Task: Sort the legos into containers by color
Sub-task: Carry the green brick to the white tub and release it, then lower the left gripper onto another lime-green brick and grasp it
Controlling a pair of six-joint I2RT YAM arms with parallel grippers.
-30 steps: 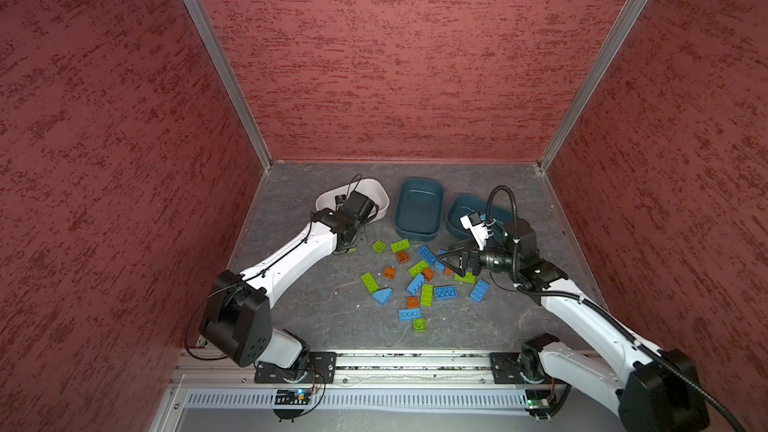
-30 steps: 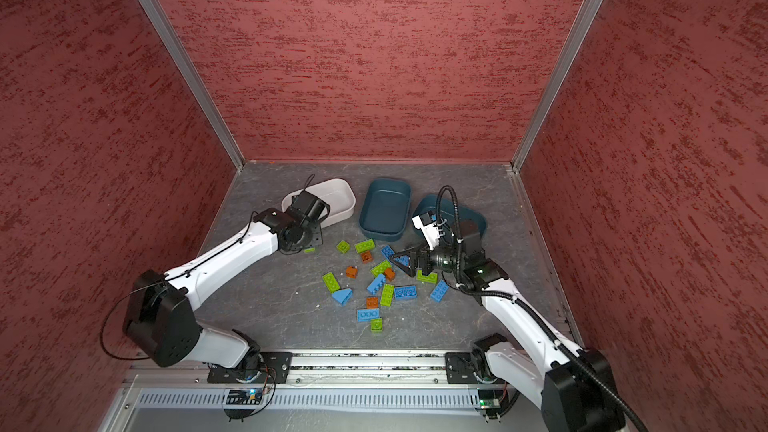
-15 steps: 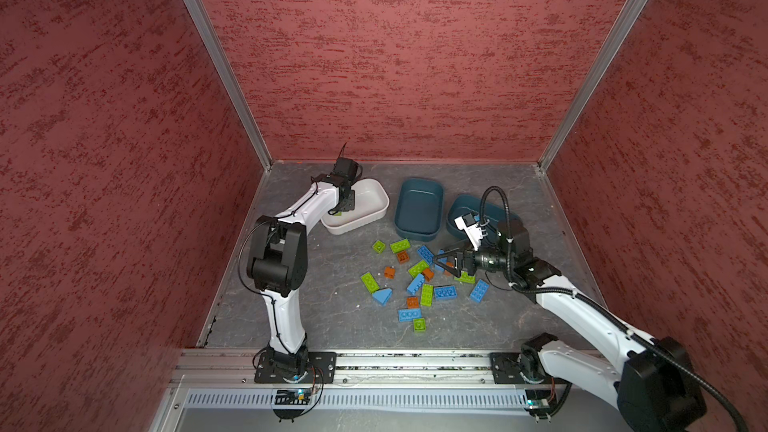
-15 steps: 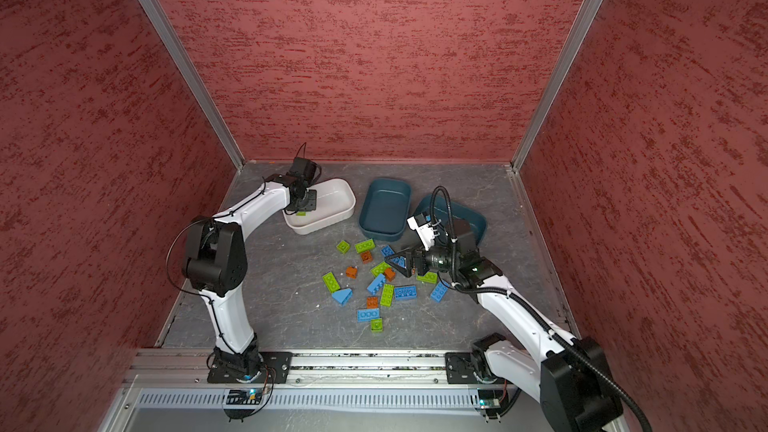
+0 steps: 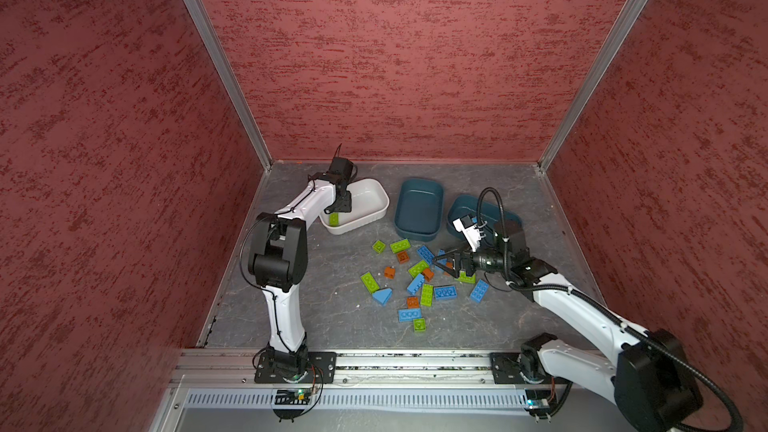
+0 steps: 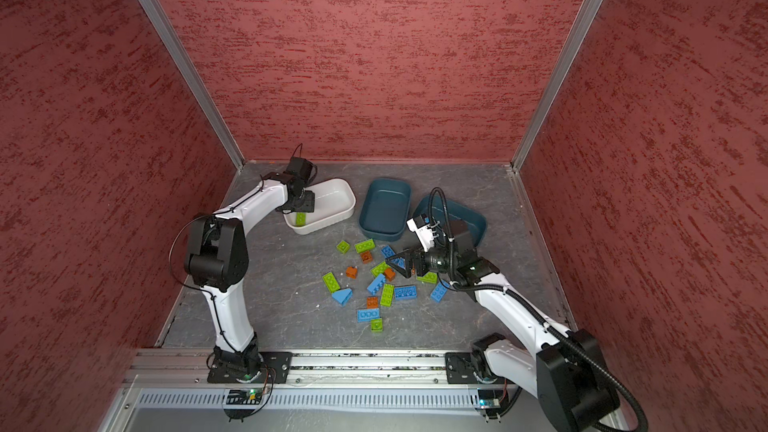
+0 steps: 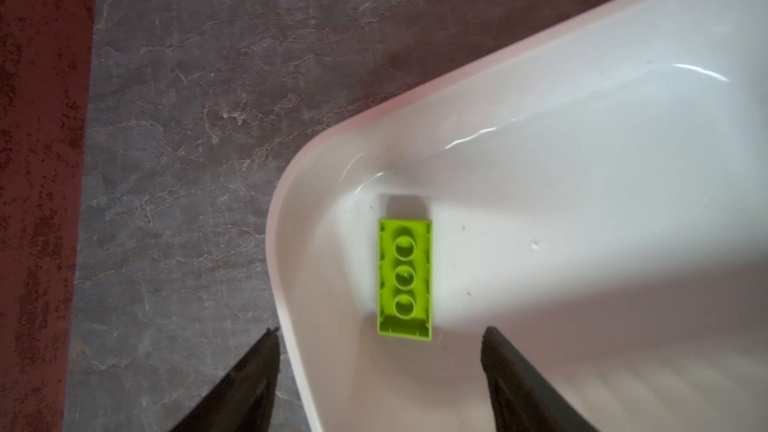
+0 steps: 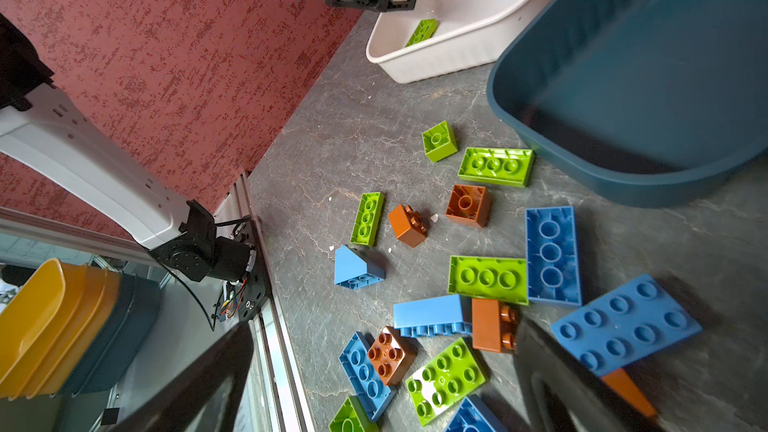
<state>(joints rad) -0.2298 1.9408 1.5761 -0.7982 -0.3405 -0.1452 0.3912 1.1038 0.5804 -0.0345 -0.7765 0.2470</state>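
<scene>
My left gripper (image 7: 380, 331) stands open over the near left corner of the white container (image 5: 357, 227) (image 7: 282, 209). A lime green lego (image 7: 405, 280) (image 5: 333, 218) lies studs down on its floor, free of the fingers. Two dark teal containers (image 5: 415, 232) (image 5: 461, 209) sit to the right with no legos showing in them. Loose lime, blue and orange-brown legos (image 5: 415, 280) lie scattered on the grey floor, among them a blue wedge (image 5: 382, 296) (image 8: 357, 268). My right gripper (image 5: 442, 264) (image 8: 384, 328) hangs open low over the pile's right side, holding nothing.
Red walls (image 5: 124, 160) close in the left, back and right. A metal rail (image 5: 395, 361) runs along the front edge. Beyond it, in the right wrist view, stands a stack of yellow and teal tubs (image 8: 62, 326).
The left arm swung back over the white container, then its gripper opened and the lime lego dropped into the tub. The right gripper shifted only slightly over the pile.
</scene>
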